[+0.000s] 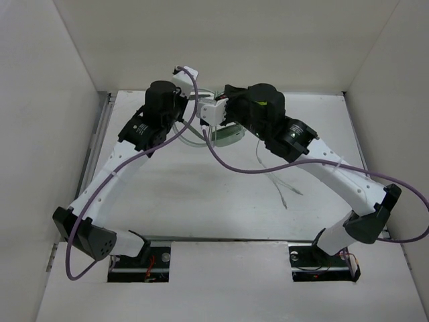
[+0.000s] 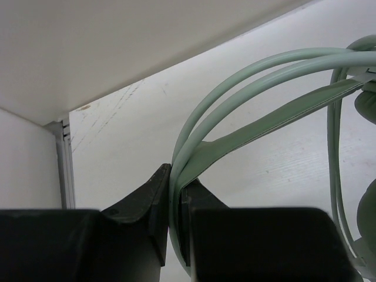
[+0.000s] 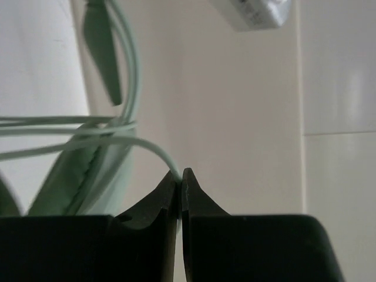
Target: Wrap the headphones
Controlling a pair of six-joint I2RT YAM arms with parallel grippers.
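Note:
The pale mint-green headphones (image 1: pixel 226 137) are held up between my two wrists at the back of the table, mostly hidden under them. My left gripper (image 2: pixel 175 202) is shut on the thin double headband (image 2: pixel 264 70) and its flat strap. An earcup (image 2: pixel 369 106) shows at the right edge. My right gripper (image 3: pixel 179 176) is shut on the thin pale cable (image 3: pixel 117 141), which curves left toward an earcup (image 3: pixel 64 182). Several turns of cable run across beside it. The loose end of the cable (image 1: pixel 281 184) trails on the table under my right arm.
Thick purple arm cables (image 1: pixel 228 164) hang across the middle. White walls enclose the table on three sides; the back wall (image 1: pixel 295 54) is close behind both wrists. A metal rail (image 1: pixel 99 131) runs along the left edge. A white camera block (image 3: pixel 252 14) shows above my right gripper.

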